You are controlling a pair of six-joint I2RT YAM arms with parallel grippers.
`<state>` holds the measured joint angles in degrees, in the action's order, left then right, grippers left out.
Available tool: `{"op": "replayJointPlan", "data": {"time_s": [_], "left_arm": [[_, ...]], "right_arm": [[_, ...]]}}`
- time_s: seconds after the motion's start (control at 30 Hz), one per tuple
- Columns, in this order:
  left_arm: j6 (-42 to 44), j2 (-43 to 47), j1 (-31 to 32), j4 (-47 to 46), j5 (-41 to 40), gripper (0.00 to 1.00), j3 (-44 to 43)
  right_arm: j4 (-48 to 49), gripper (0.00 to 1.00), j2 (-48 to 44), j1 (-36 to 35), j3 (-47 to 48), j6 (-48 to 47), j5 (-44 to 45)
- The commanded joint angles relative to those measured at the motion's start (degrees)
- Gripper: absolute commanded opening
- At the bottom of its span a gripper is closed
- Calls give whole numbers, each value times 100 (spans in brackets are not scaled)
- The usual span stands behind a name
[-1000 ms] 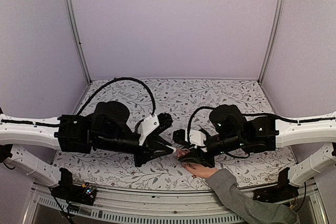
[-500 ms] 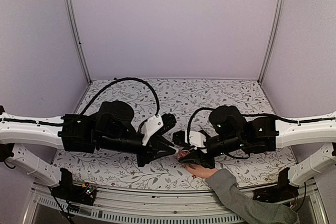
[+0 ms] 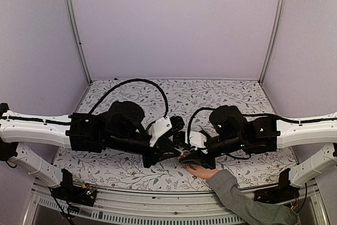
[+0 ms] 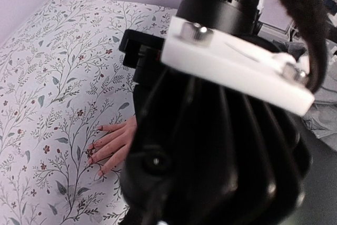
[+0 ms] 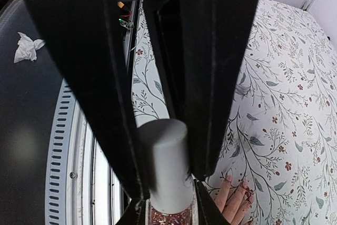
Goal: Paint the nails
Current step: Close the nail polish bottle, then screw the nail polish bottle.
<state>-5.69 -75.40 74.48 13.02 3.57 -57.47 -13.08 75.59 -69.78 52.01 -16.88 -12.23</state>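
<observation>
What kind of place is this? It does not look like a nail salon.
Probably a robot test booth: lilac walls on metal posts, two robot arms over a flower-patterned table, the right gripper holding a polish bottle near a person's hand.

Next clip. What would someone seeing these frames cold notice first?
A human hand in a grey sleeve lies flat on the floral tablecloth at the near edge. The left arm and right arm are bent in over it. In the right wrist view, the right gripper clamps a grey-capped nail polish bottle of pink glitter close to that hand.
</observation>
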Motion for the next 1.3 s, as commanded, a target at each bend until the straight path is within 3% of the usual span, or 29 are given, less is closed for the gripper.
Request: {"op": "replayJointPlan", "data": {"time_s": [0.0, 0.3, 0.63, 1.0, 1.27], "left_arm": [[61, -184, 72, 268, -10, 1, -212], [231, -553, 230, 667, -242, 12, -510], [354, -170, 243, 443, -340, 23, -352], [308, 741, 225, -103, -612, 45, 153], [201, 1754, 217, -1184, -543, 56, 1069]], "right_arm": [[153, 0, -72, -87, 237, -82, 37], [272, 0, -19, -111, 216, -87, -72], [423, 0, -83, -111, 104, -36, -102], [583, 0, -182, -106, -3, 70, 0], [1013, 0, -390, -90, -185, 292, 126]]}}
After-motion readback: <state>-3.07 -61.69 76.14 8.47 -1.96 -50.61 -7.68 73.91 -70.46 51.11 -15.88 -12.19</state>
